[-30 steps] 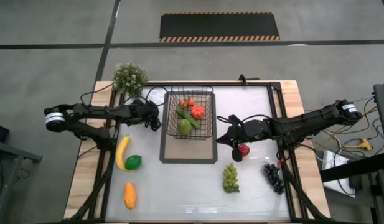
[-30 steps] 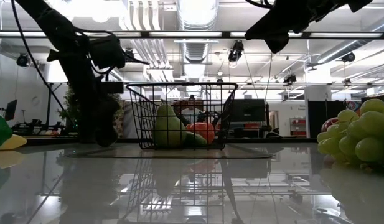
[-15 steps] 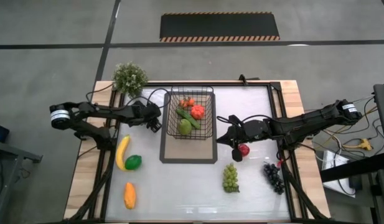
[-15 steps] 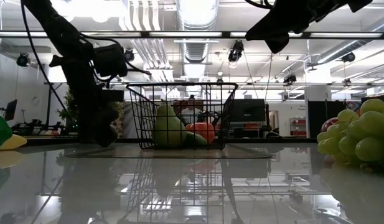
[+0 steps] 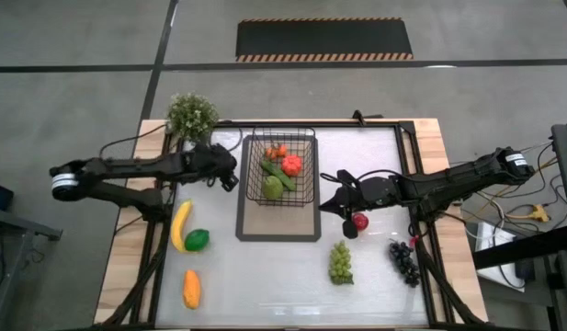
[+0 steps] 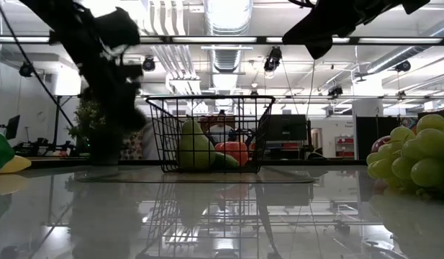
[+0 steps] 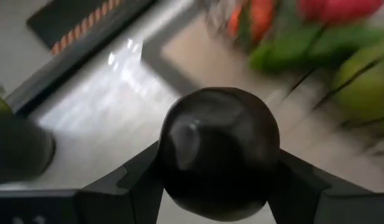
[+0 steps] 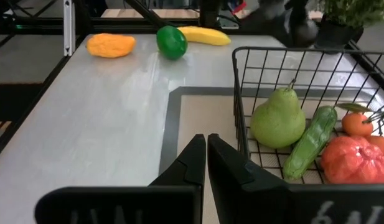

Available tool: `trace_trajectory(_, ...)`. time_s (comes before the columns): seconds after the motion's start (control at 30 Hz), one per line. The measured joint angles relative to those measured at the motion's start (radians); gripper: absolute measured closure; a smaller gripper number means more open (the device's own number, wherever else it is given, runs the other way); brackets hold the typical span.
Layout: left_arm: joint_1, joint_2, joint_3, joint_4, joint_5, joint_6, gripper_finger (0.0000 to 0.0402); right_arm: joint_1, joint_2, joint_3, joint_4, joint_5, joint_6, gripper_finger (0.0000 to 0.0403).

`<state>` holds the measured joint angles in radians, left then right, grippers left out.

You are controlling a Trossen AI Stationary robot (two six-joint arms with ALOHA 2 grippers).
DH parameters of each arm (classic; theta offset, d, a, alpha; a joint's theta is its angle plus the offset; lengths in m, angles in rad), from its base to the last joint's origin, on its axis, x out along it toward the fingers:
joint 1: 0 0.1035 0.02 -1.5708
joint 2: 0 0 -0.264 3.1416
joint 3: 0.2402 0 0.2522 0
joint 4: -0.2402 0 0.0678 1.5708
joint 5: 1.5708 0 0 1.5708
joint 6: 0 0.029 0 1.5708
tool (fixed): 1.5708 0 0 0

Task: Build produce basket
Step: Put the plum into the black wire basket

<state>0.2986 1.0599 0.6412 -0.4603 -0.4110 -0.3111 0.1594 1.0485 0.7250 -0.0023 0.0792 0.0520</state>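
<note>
The black wire basket (image 5: 281, 167) stands on a flat dark-bordered mat (image 5: 278, 227). It holds a green pear (image 8: 277, 123), a cucumber (image 8: 310, 142), a tomato (image 8: 353, 160) and orange pieces (image 8: 356, 122). My left gripper (image 5: 228, 177) is just left of the basket, above the table, and is shut on a dark round fruit (image 7: 218, 152). My right gripper (image 5: 331, 204) is shut and empty, right of the mat; it also shows in the right wrist view (image 8: 206, 146). A banana (image 5: 180, 223), a lime (image 5: 198, 240) and an orange fruit (image 5: 191, 289) lie at the left. A red apple (image 5: 360, 221), green grapes (image 5: 340, 262) and dark grapes (image 5: 404, 262) lie at the right. My left gripper pinches the dark round fruit between its two fingers (image 7: 132, 183), one on each opposite side (image 7: 170, 168). The fingers come from the table's left side. The fruit is lifted clear of the table.
A green potted plant (image 5: 191, 115) stands at the far left corner, close behind my left arm. Bare white table lies in front of the mat (image 5: 265, 285). Wooden edges and dark rails (image 5: 421, 184) frame the table.
My left gripper has gone up from near the table by the mat's left edge. It carries the dark round fruit clear of the table, beside the basket's left wall. My right arm has kept still.
</note>
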Motion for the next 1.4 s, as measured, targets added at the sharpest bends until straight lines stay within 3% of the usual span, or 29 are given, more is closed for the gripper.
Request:
trace_trajectory(0.3,-0.081,-0.275,0.037,0.069,0.102,-0.137,0.0190,0.000,0.000,0.000,0.106,0.001,-0.167,0.0394)
trace_trajectory(0.43,-0.109,-0.348,-0.007,0.247,0.175,-0.238,0.0190,0.000,0.000,0.001,0.165,0.001,-0.234,0.0385)
trace_trajectory(0.57,-0.146,-0.361,-0.087,0.501,0.220,-0.379,0.0190,0.000,0.000,0.002,0.206,0.033,-0.311,0.0346)
trace_trajectory(0.73,-0.205,-0.314,-0.183,0.795,0.230,-0.547,0.0190,0.000,0.001,0.002,0.270,0.134,-0.441,0.0263)
trace_trajectory(0.87,-0.253,-0.225,-0.247,1.042,0.223,-0.651,0.0190,0.000,0.001,0.002,0.368,0.150,-0.492,0.0192)
trace_trajectory(1.03,-0.298,-0.094,-0.249,1.227,0.202,-0.680,0.0190,-0.010,0.001,0.002,0.482,0.161,-0.497,0.0126)
trace_trajectory(1.17,-0.306,-0.008,-0.233,1.334,0.194,-0.690,0.0190,-0.028,0.019,0.006,0.530,0.149,-0.496,0.0105)
trace_trajectory(1.4,-0.307,0.117,-0.197,1.449,0.193,-0.704,0.0190,-0.055,0.167,0.107,0.528,0.150,-0.493,0.0115)
